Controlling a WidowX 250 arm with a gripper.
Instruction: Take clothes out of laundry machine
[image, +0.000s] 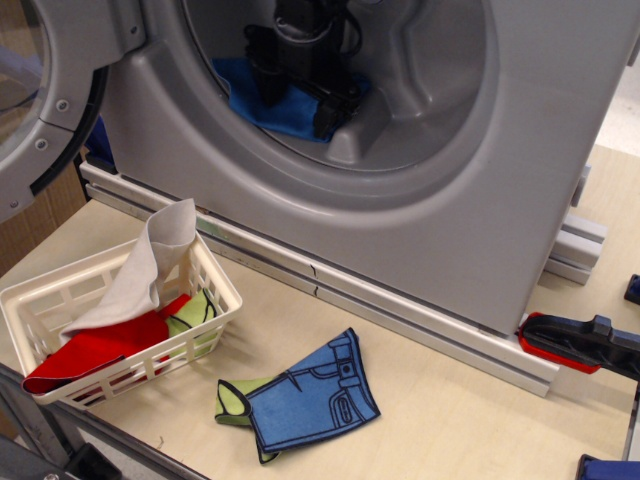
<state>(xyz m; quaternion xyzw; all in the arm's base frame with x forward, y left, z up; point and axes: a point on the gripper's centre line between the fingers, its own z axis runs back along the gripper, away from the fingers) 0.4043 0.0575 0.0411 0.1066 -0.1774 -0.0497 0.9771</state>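
Note:
The silver-grey laundry machine (420, 230) fills the back, with its round drum opening facing me and its porthole door (40, 110) swung open at the left. The plain bright blue clothes (240, 85) lie on the lower left of the drum floor, beside a moulded paddle (355, 135). My black gripper (298, 102) reaches deep into the drum and is down on the cloth. Its fingers are spread apart, one fingertip (266, 88) to the left and one to the right. It is open, with cloth showing between and around the fingers.
A white plastic basket (215, 290) at the front left holds red (95, 350), grey-white (150, 265) and green cloths. A blue jeans-print piece (315, 395) lies over a green cloth (232, 403) on the table. A red and black tool (570, 345) lies at the right.

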